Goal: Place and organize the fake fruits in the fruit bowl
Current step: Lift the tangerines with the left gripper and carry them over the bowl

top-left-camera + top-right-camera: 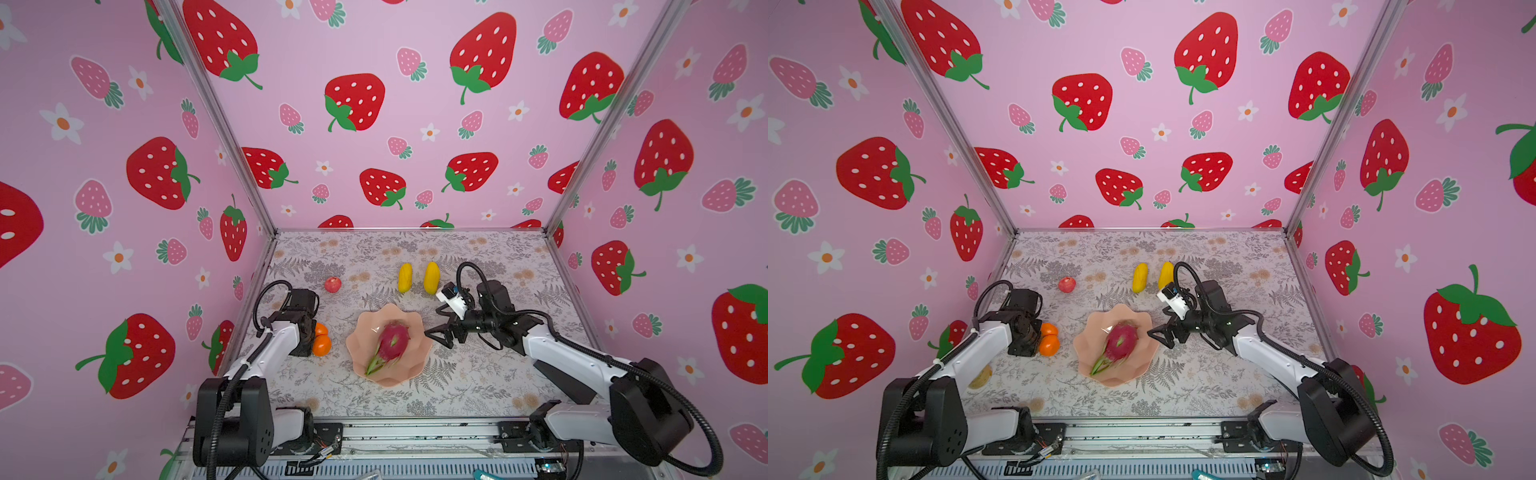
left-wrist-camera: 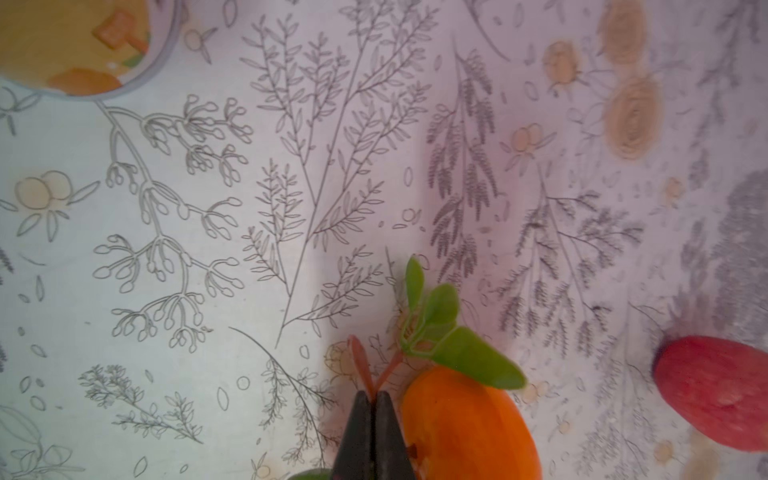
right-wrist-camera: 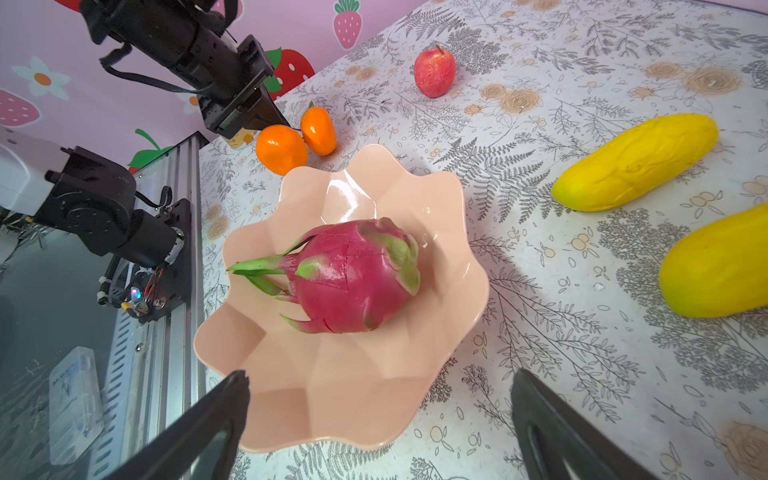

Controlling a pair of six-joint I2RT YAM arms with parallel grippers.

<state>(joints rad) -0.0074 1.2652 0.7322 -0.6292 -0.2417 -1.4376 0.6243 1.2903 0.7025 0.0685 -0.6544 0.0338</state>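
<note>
Centrally, scaly magenta dragon fruit in glossy scalloped bowl

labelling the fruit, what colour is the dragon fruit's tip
Green; the dragon fruit shows best in the right wrist view.

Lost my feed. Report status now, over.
Left end effector shut on orange twig. Right end effector open, at bowl rim. Dragon fruit in bowl. Nothing blocking the way in.

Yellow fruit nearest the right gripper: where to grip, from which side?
Yellow fruit: probably across its narrow middle, from above, jaws spanning the short axis. It lies flat and elongated, and a gap separates it from its twin, leaving room for a finger.
</note>
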